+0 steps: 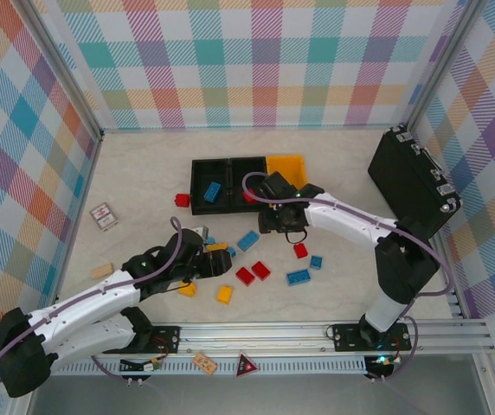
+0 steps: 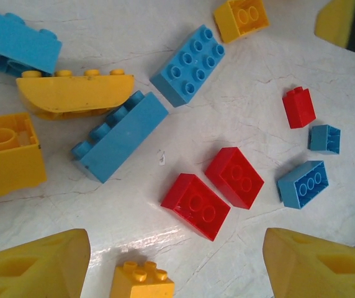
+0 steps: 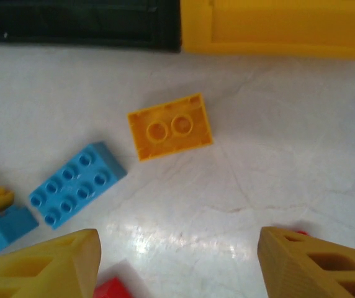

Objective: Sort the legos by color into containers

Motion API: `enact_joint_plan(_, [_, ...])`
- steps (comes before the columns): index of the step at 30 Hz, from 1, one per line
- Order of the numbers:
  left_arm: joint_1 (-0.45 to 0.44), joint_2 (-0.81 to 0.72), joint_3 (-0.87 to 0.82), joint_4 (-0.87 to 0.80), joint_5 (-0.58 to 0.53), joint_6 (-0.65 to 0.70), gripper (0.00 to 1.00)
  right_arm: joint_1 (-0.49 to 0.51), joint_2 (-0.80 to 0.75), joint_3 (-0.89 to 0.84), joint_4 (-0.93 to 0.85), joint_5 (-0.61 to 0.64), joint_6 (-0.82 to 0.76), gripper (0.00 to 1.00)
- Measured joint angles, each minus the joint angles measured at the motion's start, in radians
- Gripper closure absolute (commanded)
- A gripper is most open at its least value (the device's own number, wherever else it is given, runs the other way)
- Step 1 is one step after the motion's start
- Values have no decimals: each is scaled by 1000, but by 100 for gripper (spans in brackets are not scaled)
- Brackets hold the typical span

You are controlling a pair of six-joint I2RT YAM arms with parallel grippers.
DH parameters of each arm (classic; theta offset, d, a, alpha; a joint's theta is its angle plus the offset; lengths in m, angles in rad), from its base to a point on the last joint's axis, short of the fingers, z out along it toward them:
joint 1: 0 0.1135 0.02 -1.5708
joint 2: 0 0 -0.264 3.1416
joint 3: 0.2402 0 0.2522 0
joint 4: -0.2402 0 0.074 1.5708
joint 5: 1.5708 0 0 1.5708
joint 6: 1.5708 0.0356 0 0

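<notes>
the right gripper [image 3: 177, 242] hangs spread, empty, by an upturned yellow plastic brick [image 3: 170, 126]; it likely must drop and pinch it next. the left gripper [image 2: 176, 248] gapes empty too.

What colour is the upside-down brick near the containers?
Yellow-orange; the upside-down brick shows best in the right wrist view.
</notes>
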Motion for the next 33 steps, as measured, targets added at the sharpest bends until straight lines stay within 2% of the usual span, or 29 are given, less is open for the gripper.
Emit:
enact_joint_plan(10, [-27, 14, 0, 9, -33, 0, 26, -17, 201, 87, 40, 10, -53, 28])
enact_joint_plan(22, [-27, 27, 0, 10, -50, -1, 26, -29, 306, 188, 51, 10, -79, 29])
enact_joint_plan(27, [-27, 28, 0, 10, -52, -1, 26, -37, 330, 188, 50, 9, -79, 35])
enact_joint_plan(33, [-27, 28, 0, 10, -52, -1, 26, -42, 332, 188, 51, 5, -79, 52])
